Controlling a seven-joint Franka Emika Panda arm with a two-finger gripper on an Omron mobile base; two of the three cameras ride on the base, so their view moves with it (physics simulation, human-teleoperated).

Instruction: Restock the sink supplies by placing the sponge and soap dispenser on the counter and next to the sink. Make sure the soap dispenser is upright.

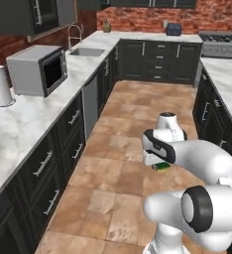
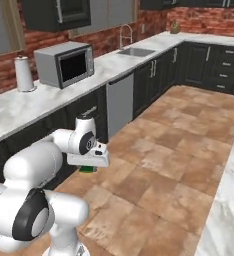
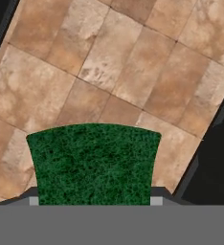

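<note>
The sponge [image 3: 94, 162] is held in the gripper [image 1: 161, 165], green scouring side toward the hand camera, where it fills the lower middle of the hand view between the fingertips [image 3: 33, 201], above the brown tiled floor [image 3: 109, 62]. In the left base view the sponge shows as a small yellow-green block under the white hand, right of centre. The sink [image 1: 87, 51] and its faucet [image 1: 74, 33] are seen in the counter [image 1: 33, 114] at the upper left, beyond the microwave [image 1: 38, 69] and a paper towel roll [image 1: 0, 87].
</note>
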